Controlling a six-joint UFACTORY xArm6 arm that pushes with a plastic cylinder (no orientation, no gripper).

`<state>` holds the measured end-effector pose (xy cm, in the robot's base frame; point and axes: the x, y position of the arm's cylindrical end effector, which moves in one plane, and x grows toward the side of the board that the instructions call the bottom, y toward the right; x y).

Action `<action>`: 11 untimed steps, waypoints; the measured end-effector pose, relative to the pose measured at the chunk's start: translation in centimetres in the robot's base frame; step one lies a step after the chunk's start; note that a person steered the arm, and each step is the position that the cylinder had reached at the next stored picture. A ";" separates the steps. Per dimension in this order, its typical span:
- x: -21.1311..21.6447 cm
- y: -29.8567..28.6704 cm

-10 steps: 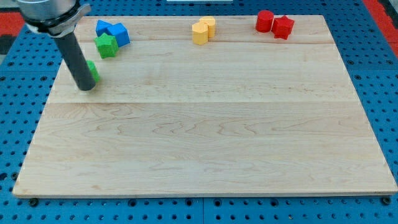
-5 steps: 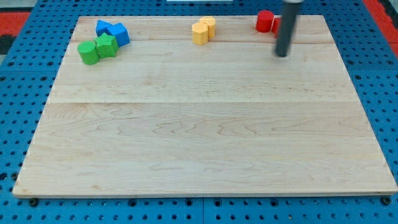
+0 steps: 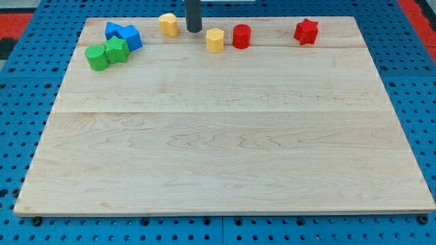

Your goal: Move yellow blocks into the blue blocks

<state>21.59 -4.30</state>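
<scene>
Up near the far edge of the pale, grained wooden table [image 3: 225, 136]: my tip [image 3: 194, 30], the end of a straight dark rod, no jaws to open or close, set down between two yellow blocks and touching neither. Just to its left, a rounded yellow block [image 3: 168, 24]; to its right, a faceted yellow block [image 3: 214, 40], upright, with a red cylinder [image 3: 241, 36] just beside it. Farther right, near the far right corner, a red star-shaped block [image 3: 306, 31], well apart. In the far left corner, two blue blocks [image 3: 123, 35] pressed together, angular, long axis hard to tell; just below them a green cylinder [image 3: 96, 57] and a green faceted block [image 3: 116, 50], touching. Around the table, blue pegboard [image 3: 20, 102] dotted with holes.
</scene>
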 end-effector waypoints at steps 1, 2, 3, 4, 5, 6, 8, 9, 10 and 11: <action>-2.1 3.0; -2.2 -5.6; -0.7 -14.3; -1.5 -8.3; -2.2 2.3; -2.3 15.4; 3.8 6.5; 5.4 -2.0; 5.6 -3.1; 5.6 -6.7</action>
